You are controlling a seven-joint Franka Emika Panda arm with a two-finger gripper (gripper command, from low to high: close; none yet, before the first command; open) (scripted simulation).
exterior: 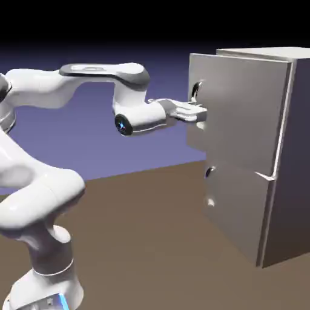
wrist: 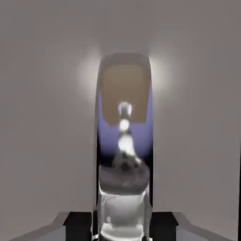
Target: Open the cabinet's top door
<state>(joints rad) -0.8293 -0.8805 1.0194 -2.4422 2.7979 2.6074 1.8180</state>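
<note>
The gripper [exterior: 201, 113] is shut on the shiny handle [wrist: 124, 181] of the top door [exterior: 245, 109], with one finger on each side. The top door is on the cabinet [exterior: 296, 151], at the exterior view's right, above the low door [exterior: 237, 209]. It is a bit open, and its handle side sticks out past the low door.

In the exterior view we see a plain brown ground [exterior: 139, 242], which fills much of the lower part. Its far edge is straight and rises a little toward the exterior view's right. Behind it we find a smooth backdrop [exterior: 145, 154], blue-violet near the ground, becoming darker upward, until a black band [exterior: 151, 18] at the top.
</note>
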